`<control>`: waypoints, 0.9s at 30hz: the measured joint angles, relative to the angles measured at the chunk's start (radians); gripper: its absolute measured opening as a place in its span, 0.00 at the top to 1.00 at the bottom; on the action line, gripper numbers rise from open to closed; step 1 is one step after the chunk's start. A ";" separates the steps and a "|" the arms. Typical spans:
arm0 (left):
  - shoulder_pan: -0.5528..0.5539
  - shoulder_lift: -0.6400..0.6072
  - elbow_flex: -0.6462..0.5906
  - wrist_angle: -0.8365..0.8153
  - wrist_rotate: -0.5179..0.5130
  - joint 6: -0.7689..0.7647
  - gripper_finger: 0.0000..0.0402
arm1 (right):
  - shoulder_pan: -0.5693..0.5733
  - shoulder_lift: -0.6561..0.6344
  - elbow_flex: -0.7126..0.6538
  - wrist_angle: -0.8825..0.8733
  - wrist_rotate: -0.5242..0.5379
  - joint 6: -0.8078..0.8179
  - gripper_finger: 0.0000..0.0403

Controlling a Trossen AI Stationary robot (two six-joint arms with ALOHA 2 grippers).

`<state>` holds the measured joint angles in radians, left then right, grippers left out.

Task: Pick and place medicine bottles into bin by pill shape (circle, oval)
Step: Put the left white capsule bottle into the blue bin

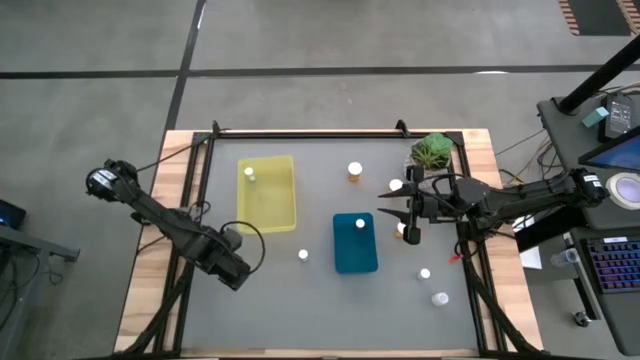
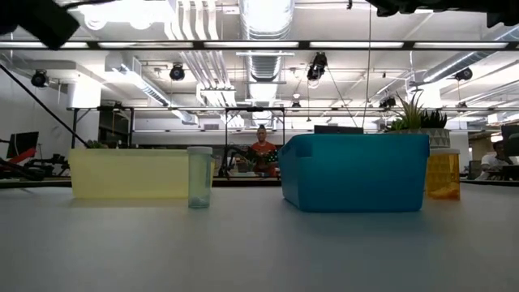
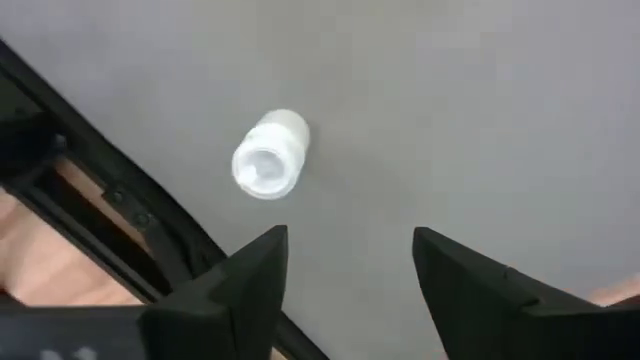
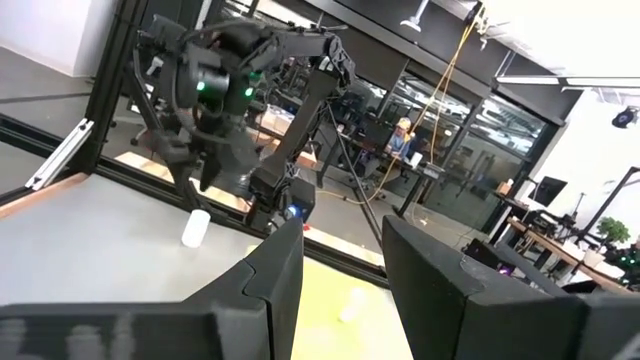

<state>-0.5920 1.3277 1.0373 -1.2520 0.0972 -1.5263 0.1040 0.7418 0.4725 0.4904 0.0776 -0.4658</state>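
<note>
Grey table point(image 1: 300, 300), as I see it. Near edge: left gripper point(image 3: 350, 262), fingers spread, empty, above a clear bottle point(image 3: 270, 154) standing upright, cap toward the camera. Mid-table: teal bin point(image 1: 355, 243) and yellow bin point(image 1: 267, 193), one bottle in each. Far right: right gripper point(image 1: 408, 213), fingers narrowly parted, empty.
</note>
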 joint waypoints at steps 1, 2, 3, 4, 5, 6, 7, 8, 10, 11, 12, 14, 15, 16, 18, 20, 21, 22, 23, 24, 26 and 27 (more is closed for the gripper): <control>-0.001 0.000 -0.018 0.018 0.001 0.018 0.46 | 0.000 0.000 0.000 0.000 0.000 0.002 0.68; -0.001 0.000 -0.033 0.019 0.000 0.030 0.43 | 0.000 0.000 0.000 0.000 0.000 0.005 0.68; -0.001 0.000 -0.049 0.009 -0.005 0.032 0.41 | 0.000 0.000 0.000 0.000 0.000 0.006 0.68; -0.001 0.000 -0.064 0.000 -0.007 0.032 0.38 | 0.000 0.000 0.000 0.000 0.000 0.006 0.68; -0.001 0.000 -0.073 0.005 -0.007 0.034 0.35 | 0.000 0.000 0.000 0.000 0.000 0.006 0.68; -0.002 0.000 -0.082 0.015 -0.007 0.040 0.33 | 0.000 0.000 0.000 0.001 0.000 0.005 0.68; -0.004 0.000 -0.091 0.017 -0.006 0.042 0.31 | 0.000 0.000 0.000 0.001 0.000 0.002 0.68; -0.008 0.000 -0.100 0.015 -0.010 0.045 0.30 | 0.000 0.000 0.000 0.002 0.000 0.000 0.68; -0.014 -0.001 -0.112 0.014 -0.034 0.048 0.29 | 0.000 0.000 0.000 0.001 0.000 -0.003 0.68; -0.014 -0.001 -0.117 0.015 -0.040 0.048 0.29 | 0.000 0.000 0.000 0.002 0.000 -0.003 0.68; -0.014 -0.001 -0.123 0.015 -0.044 0.048 0.29 | 0.000 0.000 0.000 0.002 0.000 -0.004 0.68; -0.014 -0.001 -0.137 0.014 -0.047 0.047 0.29 | 0.000 0.000 0.000 0.001 0.000 -0.004 0.68; -0.014 -0.001 -0.144 0.016 -0.048 0.047 0.29 | 0.000 0.000 0.000 0.001 0.000 -0.005 0.68; -0.014 -0.001 -0.153 0.019 -0.048 0.046 0.29 | 0.000 0.000 0.000 0.001 0.000 -0.007 0.68; -0.014 -0.001 -0.168 0.030 -0.049 0.046 0.29 | 0.000 0.000 0.000 0.001 0.000 -0.008 0.68; -0.014 -0.002 -0.180 0.051 -0.049 0.046 0.29 | 0.000 0.000 0.000 0.001 0.000 -0.010 0.68; -0.014 -0.002 -0.184 0.058 -0.050 0.046 0.29 | 0.000 0.000 0.000 0.002 0.000 -0.013 0.68; -0.014 -0.002 -0.190 0.064 -0.050 0.047 0.29 | 0.000 0.000 0.000 0.002 0.000 -0.018 0.68; -0.014 -0.002 -0.195 0.069 -0.050 0.046 0.29 | 0.000 0.000 0.000 0.002 0.000 -0.019 0.68; -0.015 -0.002 -0.199 0.074 -0.050 0.046 0.29 | 0.000 0.000 0.000 0.001 0.000 -0.020 0.68; -0.015 -0.002 -0.209 0.094 -0.050 0.046 0.29 | 0.000 0.000 0.000 0.002 0.000 -0.020 0.68; -0.015 -0.002 -0.216 0.106 -0.050 0.046 0.29 | 0.000 0.000 0.000 0.001 0.000 -0.020 0.68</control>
<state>-0.6071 1.3258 0.8215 -1.1463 0.0467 -1.4799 0.1040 0.7422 0.4728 0.4918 0.0772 -0.4858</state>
